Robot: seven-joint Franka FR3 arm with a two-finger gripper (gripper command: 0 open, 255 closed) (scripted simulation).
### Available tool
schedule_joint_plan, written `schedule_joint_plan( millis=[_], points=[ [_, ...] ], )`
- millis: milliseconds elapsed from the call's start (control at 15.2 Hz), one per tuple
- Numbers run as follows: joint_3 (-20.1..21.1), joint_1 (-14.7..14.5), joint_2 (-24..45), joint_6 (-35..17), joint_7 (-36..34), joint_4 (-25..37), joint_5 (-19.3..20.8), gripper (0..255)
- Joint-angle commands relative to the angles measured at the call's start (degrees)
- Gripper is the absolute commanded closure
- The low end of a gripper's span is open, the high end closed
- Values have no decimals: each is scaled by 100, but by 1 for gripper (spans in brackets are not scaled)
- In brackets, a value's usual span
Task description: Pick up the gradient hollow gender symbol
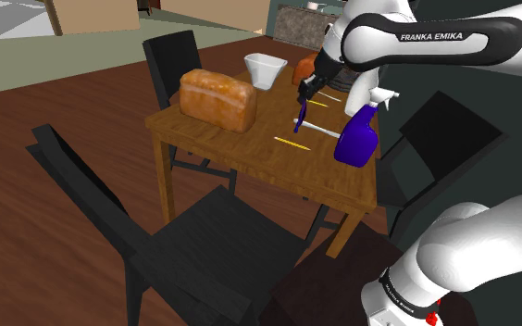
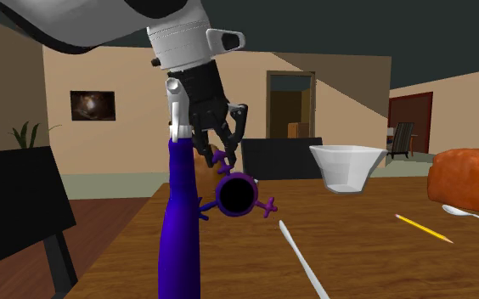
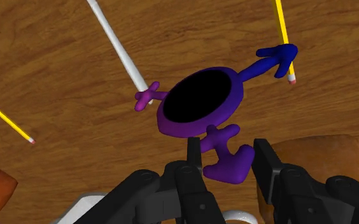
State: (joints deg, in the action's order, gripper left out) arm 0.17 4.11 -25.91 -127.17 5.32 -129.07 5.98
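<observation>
Fingers (image 3: 195,156) clench one stub of the purple hollow gender symbol (image 3: 179,127), so we lift straight and slow, clear of the blue spray bottle (image 2: 181,229) beside it.

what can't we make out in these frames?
- Shoulder view: orange object half hidden behind the arm; identity unclear.
- Shoulder view: purple gender symbol too small to read where the gripper touches it.
- Second exterior view: purple spray bottle base cut off by bottom edge, head partly in front of the gripper.
</observation>
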Motion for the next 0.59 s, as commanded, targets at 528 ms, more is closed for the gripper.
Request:
schedule_joint_plan(
  millis=[528],
  points=[
    [2,-12,32,621,60,653,-37,255]
  ],
)
